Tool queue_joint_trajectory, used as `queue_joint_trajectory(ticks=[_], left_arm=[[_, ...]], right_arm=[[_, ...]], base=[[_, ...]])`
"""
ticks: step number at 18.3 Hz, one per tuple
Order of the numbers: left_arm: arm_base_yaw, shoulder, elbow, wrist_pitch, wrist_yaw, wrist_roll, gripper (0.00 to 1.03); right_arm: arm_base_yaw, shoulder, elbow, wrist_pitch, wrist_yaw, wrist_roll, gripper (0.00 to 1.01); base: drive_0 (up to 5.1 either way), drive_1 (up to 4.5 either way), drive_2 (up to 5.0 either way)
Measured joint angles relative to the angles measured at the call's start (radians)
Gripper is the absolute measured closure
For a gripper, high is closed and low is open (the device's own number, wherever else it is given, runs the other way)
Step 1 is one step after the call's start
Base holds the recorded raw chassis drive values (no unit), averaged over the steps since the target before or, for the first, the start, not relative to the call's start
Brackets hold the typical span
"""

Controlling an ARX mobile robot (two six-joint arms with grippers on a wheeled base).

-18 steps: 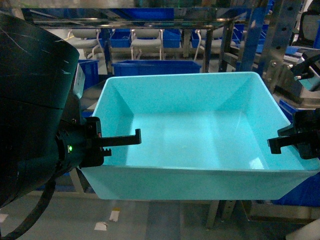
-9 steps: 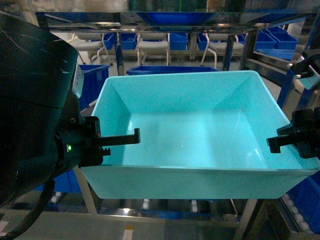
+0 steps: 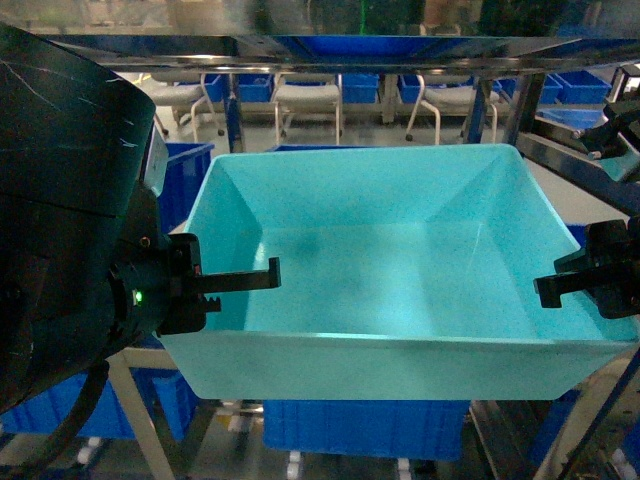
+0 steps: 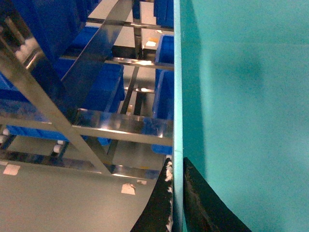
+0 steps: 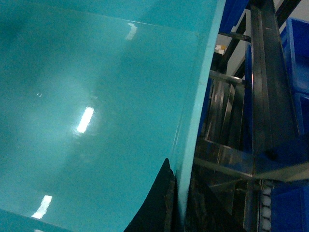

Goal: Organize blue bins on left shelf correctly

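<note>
A light turquoise blue bin (image 3: 380,270) hangs in the air between my two grippers, level and empty. My left gripper (image 3: 265,275) is shut on its left wall, one finger inside and one outside (image 4: 177,166). On the opposite wall my right gripper (image 3: 548,288) is shut the same way, with the rim pinched between its pads (image 5: 177,176). The bin's inside fills the right part of the left wrist view (image 4: 241,96) and the left part of the right wrist view (image 5: 96,96). The left shelf's steel rails (image 3: 400,42) stand right behind and above the bin.
A royal-blue bin (image 3: 365,425) sits on the rack directly under the held one, and another (image 3: 185,170) stands at the left. Steel rails and slanted bars (image 4: 120,126) lie beside the left wall, and rack posts (image 5: 227,162) beside the right. White chairs (image 3: 300,100) stand far behind.
Both grippers keep the same hold on the turquoise bin. The rack has come nearer in the head view, and a royal-blue bin now shows beneath the held bin where floor showed.
</note>
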Motion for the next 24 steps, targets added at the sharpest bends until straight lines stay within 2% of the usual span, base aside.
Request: queue_joint_trajectory(ticks=[3, 5, 22, 24], left_arm=[[-0.001, 0.0, 0.0, 0.0, 0.001, 0.0, 1.01], [0.01, 0.0, 0.0, -0.002, -0.003, 0.002, 1.01], [0.003, -0.001, 0.0, -0.002, -0.002, 0.003, 1.01], [0.003, -0.001, -0.001, -0.005, -0.003, 0.002, 1.01]], right_arm=[[0.0, 0.0, 0.0, -0.002, 0.0, 0.0, 0.98], [0.013, 0.0, 0.001, 0.002, 0.0, 0.0, 0.98], [0.01, 0.0, 0.001, -0.002, 0.002, 0.0, 0.98], [0.01, 0.0, 0.0, -0.003, 0.002, 0.0, 0.98]], base=[[-4.6, 3.94, 0.9], [0.0, 0.0, 0.0], [0.0, 0.0, 0.0], [0.0, -3.18, 3.2]])
